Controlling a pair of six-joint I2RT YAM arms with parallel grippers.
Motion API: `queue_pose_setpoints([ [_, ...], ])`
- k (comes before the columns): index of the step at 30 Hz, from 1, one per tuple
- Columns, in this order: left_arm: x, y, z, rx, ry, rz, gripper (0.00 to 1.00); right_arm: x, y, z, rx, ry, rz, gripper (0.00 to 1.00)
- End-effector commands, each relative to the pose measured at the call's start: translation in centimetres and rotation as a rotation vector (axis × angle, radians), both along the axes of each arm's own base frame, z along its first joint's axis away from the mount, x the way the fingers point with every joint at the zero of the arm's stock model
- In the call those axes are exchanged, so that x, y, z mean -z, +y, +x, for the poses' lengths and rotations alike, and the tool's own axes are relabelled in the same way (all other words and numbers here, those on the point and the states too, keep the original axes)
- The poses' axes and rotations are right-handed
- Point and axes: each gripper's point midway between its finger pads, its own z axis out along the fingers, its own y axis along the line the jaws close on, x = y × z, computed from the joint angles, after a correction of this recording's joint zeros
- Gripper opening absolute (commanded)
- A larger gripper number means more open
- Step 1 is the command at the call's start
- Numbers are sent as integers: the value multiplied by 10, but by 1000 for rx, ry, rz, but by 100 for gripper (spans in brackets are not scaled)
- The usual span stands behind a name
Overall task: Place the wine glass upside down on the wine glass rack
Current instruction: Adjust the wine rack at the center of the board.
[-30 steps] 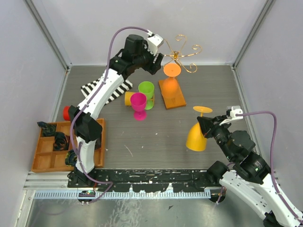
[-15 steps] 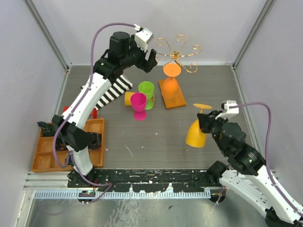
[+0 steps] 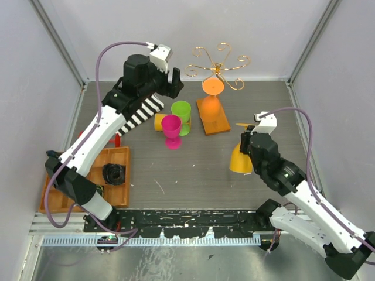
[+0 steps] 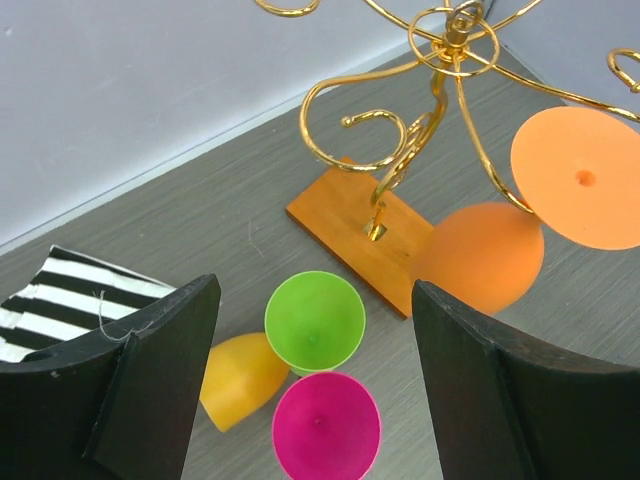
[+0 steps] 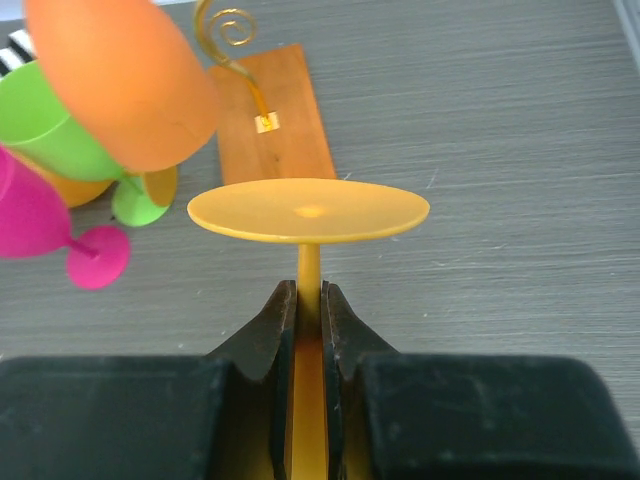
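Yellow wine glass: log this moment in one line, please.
right gripper: shut on yellow wine glass stem, foot up | wine glass rack: orange glass hung | left gripper: open, empty

Your right gripper (image 3: 249,138) clamping an upturned yellow plastic wine glass (image 3: 239,161), well apart from the thin gold wire rack (image 3: 217,69)

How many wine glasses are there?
5: orange glass on the rack, green glass and pink glass standing, amber glass lying nearby, yellow glass in the right claw. Others may be hidden.
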Motion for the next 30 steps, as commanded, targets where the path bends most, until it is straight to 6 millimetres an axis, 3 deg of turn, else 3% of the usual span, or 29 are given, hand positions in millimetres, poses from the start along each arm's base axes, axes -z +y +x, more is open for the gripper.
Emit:
queue_pose_setpoints([
  [1, -19, 19, -9, -78, -32, -50, 84, -34, -17, 32, 95, -111, 27, 1],
  [7, -6, 33, -20, -113, -28, -43, 87, -20, -65, 86, 96, -70, 165, 1],
  [13, 7, 37, -28, -115, -4, -34, 87, -21, -75, 126, -41, -254, 274, 1],
  [21, 10, 40, -32, -125, 4, -39, 87, -26, -106, 155, -54, -342, 319, 1],
  [25, 12, 40, -32, -127, 18, -43, 91, -32, -107, 160, -111, -433, 274, 1],
  [30, 16, 39, -33, -119, 28, -32, 91, -43, -93, 168, -263, -532, 178, 1],
])
